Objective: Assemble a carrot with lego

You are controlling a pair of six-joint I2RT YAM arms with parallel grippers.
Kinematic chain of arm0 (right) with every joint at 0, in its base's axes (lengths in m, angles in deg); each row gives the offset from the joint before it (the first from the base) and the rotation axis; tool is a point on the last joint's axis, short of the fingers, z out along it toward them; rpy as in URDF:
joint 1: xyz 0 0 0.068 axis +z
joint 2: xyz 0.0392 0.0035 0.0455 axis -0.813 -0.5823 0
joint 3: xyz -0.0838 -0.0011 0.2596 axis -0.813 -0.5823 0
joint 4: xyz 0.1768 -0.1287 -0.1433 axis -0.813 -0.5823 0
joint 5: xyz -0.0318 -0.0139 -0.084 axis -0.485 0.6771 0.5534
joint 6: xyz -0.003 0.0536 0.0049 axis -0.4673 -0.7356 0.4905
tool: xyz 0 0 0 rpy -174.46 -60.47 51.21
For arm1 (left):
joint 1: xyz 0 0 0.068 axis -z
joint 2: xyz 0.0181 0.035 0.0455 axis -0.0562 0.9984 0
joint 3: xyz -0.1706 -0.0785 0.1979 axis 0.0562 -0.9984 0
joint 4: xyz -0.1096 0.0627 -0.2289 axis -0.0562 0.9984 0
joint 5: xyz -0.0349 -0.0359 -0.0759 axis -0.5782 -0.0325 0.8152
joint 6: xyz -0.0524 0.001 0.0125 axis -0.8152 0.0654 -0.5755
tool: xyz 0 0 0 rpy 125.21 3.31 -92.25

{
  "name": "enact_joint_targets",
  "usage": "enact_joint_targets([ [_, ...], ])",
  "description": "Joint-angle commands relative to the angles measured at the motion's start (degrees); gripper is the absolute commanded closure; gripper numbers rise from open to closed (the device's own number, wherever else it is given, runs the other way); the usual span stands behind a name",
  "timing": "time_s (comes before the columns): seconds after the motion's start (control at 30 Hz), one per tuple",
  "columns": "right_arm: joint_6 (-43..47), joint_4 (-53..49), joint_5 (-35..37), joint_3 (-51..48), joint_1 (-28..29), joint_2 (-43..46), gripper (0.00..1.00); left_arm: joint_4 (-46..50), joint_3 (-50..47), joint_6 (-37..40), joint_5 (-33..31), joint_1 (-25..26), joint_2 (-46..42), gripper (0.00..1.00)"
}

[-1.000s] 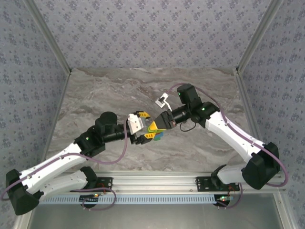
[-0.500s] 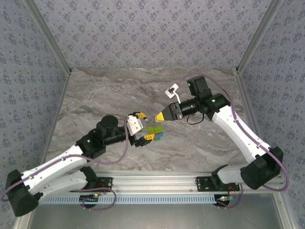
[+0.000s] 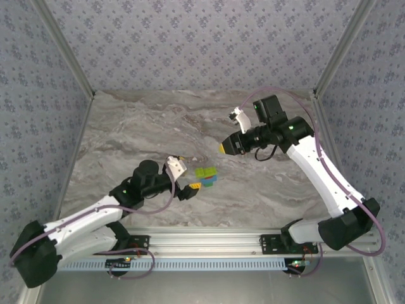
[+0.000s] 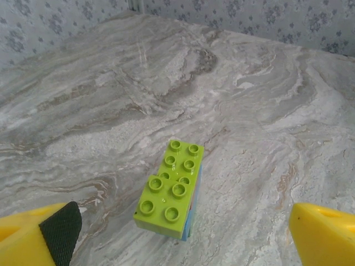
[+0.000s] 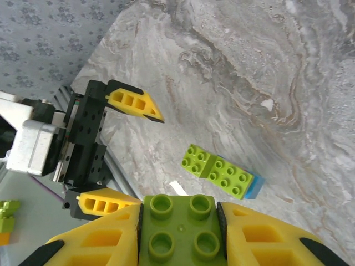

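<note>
A joined stack of lego (image 3: 207, 175) lies on the marble table, two lime-green bricks over a blue one (image 4: 172, 188); this is the part-built carrot (image 5: 222, 172). My left gripper (image 3: 188, 172) stands open just left of it, yellow fingers (image 4: 39, 235) wide to either side of the stack and not touching it. My right gripper (image 3: 223, 148) hovers to the right and farther back, shut on a single green four-stud brick (image 5: 180, 230). From the right wrist the left gripper (image 5: 119, 155) shows open beside the stack.
The grey marble table (image 3: 139, 126) has patterned walls on three sides and an aluminium rail (image 3: 209, 237) along its near edge. A small lime and orange piece (image 5: 6, 220) shows past that edge at the lower left.
My left gripper opened wider and drew back to the left; the stack still lies on the table. My right gripper pulled away to the far right with the green brick.
</note>
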Motion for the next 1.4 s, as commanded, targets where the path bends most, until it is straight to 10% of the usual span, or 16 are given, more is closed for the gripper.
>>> enact_joint_targets([
  [0.0,1.45,-2.45,1.59,1.10,-0.07,-0.53,0.67,-4.86,1.55,-0.76,3.59,-0.41,5.27,0.03],
  [1.37,3.63,-3.67,6.96,1.34,-0.82,-0.87,0.68,-10.70,12.09,4.28,14.18,-3.06,32.69,0.15],
])
